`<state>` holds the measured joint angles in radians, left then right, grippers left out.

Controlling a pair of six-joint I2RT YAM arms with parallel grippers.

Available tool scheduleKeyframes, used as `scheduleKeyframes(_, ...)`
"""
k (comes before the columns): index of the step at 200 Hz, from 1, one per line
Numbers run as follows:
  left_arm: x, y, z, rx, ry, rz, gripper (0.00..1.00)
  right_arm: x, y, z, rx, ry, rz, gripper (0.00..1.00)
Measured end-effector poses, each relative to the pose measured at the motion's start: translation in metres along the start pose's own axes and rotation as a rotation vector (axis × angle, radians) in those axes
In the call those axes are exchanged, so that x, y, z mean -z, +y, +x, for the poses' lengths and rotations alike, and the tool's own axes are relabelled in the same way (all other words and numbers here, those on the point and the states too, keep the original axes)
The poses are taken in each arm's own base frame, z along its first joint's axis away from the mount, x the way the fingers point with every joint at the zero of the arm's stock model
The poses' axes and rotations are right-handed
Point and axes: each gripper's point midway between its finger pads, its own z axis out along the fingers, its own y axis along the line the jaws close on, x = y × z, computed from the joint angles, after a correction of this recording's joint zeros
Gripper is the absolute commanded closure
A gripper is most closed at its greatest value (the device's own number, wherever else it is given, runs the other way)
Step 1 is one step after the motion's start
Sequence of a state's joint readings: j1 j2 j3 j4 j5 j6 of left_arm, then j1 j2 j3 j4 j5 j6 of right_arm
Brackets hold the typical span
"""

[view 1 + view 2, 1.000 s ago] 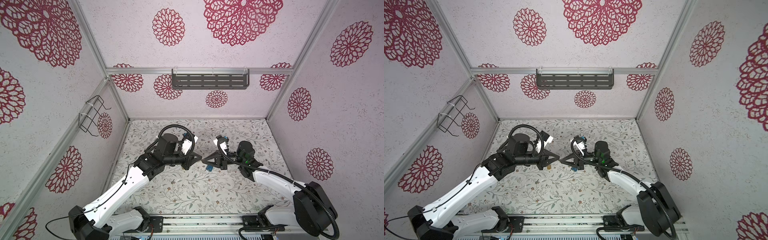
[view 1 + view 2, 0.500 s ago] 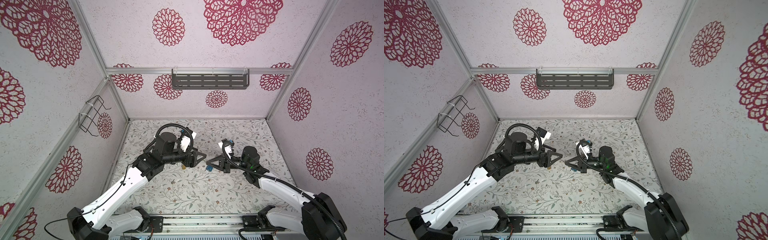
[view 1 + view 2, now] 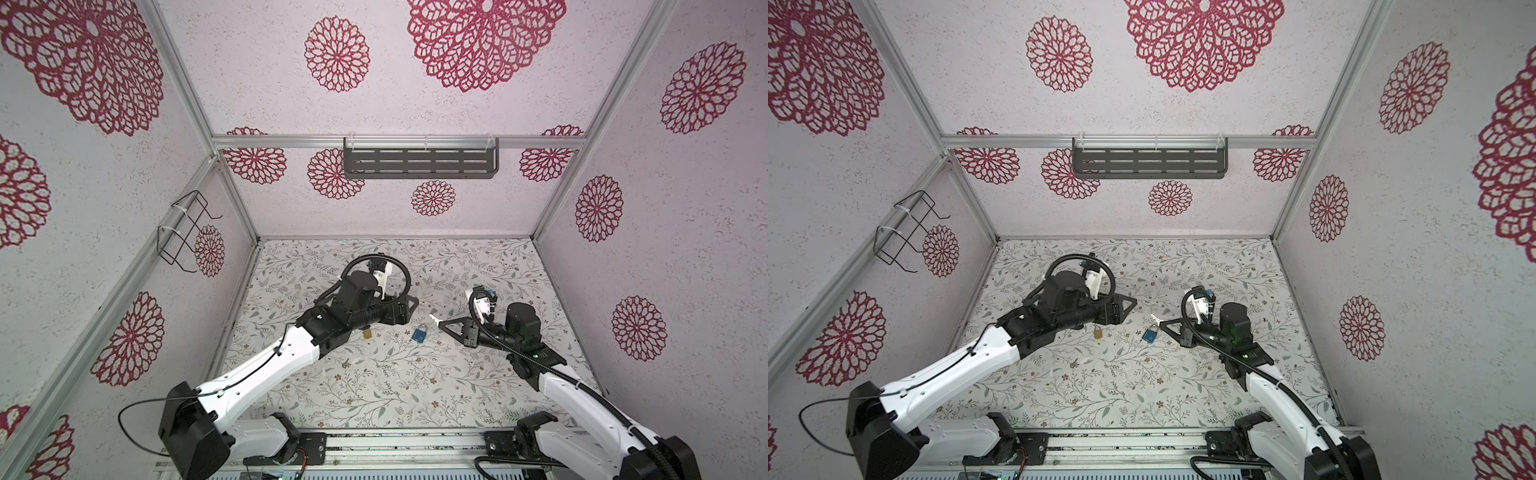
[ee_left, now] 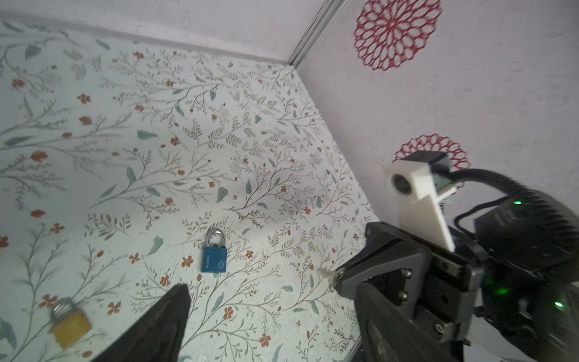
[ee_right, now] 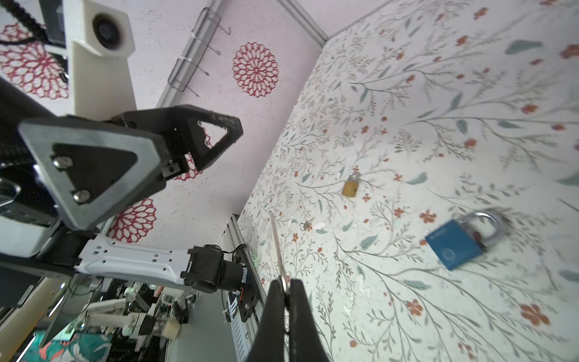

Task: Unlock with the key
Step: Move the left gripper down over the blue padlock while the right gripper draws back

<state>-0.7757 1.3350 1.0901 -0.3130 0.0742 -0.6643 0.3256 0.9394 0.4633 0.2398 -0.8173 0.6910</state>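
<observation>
1. Holding a key (image 5: 277, 247): the right gripper (image 3: 441, 324) is clenched on its head, and the blade sticks out past the fingertips toward the left arm (image 3: 270, 365).
2. Left gripper (image 3: 409, 309) is spread wide with nothing in it. It is raised over the table (image 3: 374, 395), and both top views show it just beyond the locks, toward the far edge.
3. Blue padlock (image 3: 419, 333) lies flat on the table between the two grippers. It sits just beside and below the key tip, on the side toward the front edge, and touches neither gripper.
4. Long axis of the blue padlock: the shackle end points toward the right gripper and the body end points away, toward the left and front. The keyhole is not visible. Judgement: it is probably in the bottom face, so it is turned away from the blade.
5. Brass padlock (image 3: 367, 333) lies flat just beside the left arm's wrist. A second small key (image 3: 1074, 362) lies apart, nearer the front. Cannot tell which lock the held key fits.
6. Right gripper's tip looks slightly nearer the blue padlock, but it is occupied. Judgement: the free left gripper must take the body and turn the keyhole end to face the blade.
</observation>
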Motion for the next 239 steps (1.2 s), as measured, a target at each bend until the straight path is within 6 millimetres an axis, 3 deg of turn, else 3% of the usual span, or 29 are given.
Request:
scheduleKeyframes(27,-0.030,0.023,0.030,0.028,0.101,-0.131,0.13,0.006,-0.028,0.012,-0.078,-0.001,0.082,1.00)
scheduleKeyframes(61,-0.067,0.028,0.037,0.020,0.148,-0.256,0.13,0.015,-0.062,0.025,-0.168,-0.012,0.194,1.00)
scheduleKeyframes(117,-0.107,0.046,0.062,0.003,0.233,-0.412,0.18,0.029,-0.092,0.027,-0.231,-0.043,0.325,1.00)
scheduleKeyframes(177,-0.147,0.057,0.089,-0.021,0.316,-0.482,0.24,0.040,-0.109,0.029,-0.262,-0.056,0.400,1.00)
scheduleKeyframes(239,-0.162,0.065,0.116,-0.034,0.390,-0.503,0.26,0.040,-0.113,0.033,-0.267,-0.041,0.413,1.00)
